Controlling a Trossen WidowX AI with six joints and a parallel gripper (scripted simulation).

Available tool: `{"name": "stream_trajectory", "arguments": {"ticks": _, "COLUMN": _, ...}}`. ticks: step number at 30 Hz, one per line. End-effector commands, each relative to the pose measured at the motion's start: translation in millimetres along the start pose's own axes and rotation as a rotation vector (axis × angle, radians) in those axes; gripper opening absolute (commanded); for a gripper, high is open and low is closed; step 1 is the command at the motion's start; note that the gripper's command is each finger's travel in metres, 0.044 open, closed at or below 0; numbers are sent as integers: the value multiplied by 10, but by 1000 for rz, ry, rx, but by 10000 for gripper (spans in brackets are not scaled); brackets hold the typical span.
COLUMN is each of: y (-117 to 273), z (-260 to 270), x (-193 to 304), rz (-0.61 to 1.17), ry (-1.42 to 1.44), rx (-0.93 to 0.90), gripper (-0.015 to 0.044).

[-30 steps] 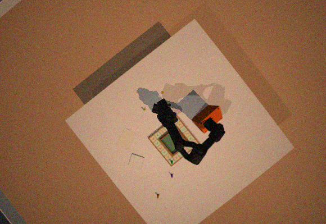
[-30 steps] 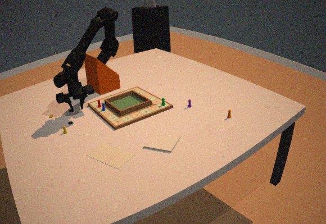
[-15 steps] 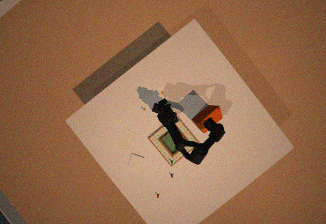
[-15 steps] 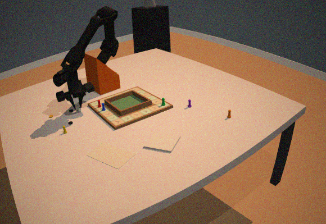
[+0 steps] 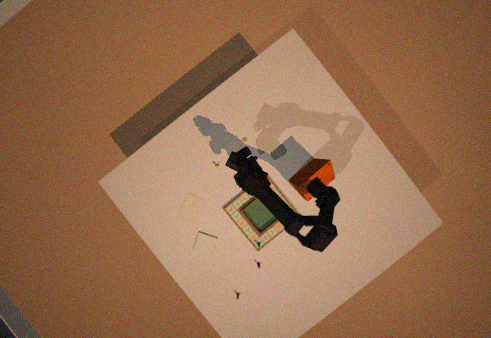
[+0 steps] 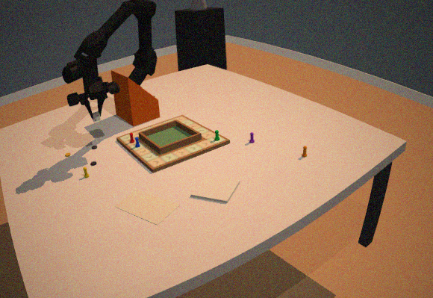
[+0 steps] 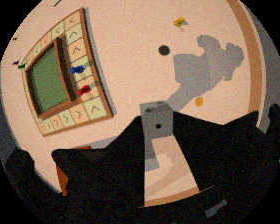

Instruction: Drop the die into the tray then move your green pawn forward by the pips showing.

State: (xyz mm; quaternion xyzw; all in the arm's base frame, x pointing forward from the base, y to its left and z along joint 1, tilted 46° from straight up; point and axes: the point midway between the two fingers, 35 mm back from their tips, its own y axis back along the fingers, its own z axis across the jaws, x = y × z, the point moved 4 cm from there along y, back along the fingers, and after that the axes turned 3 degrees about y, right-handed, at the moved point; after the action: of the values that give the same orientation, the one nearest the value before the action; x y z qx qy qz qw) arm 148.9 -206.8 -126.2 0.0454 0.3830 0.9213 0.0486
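From the top, the pale tabletop point(image 5: 364, 206) point(image 6: 284, 122) point(image 7: 136, 30) stands on a brown floor point(image 5: 406, 53) point(image 6: 403, 211), its edges well beyond my claw point(image 6: 96, 116) point(image 7: 155, 117).
In the exterior view, a dark wall point(image 6: 298, 21) rises behind; an orange block point(image 6: 136, 101) point(image 5: 323, 176) stands near me, the board point(image 6: 183, 155) point(image 5: 250, 230) point(image 7: 96, 95) beyond.
At the wrist, my fingers pinch the grey die point(image 7: 158, 120), off the tray point(image 7: 48, 77) point(image 6: 169, 137) point(image 5: 259, 215).

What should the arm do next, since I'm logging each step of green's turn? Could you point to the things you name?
Probably carry the die point(image 6: 96, 116) point(image 7: 157, 122) over the tray point(image 6: 181, 149) point(image 5: 261, 232), keeping it raised: the gripper point(image 6: 96, 117) point(image 7: 155, 117) is shut on it above the table, beside the board, and the tray holds no die.
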Motion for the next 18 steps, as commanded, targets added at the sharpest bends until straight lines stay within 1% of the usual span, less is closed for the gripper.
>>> {"name": "stream_trajectory", "arguments": {"ticks": 1, "y": 69, "z": 9, "x": 3, "rz": 8, "ry": 7, "rx": 2, "gripper": 0}}
{"name": "stream_trajectory", "arguments": {"ticks": 10, "y": 33, "z": 283, "x": -216, "rz": 13, "ry": -119, "rx": 17, "gripper": 0}}
{"name": "stream_trajectory", "arguments": {"ticks": 18, "y": 3, "z": 553, "x": -410, "rz": 9, "ry": -292, "rx": 30, "gripper": 0}}
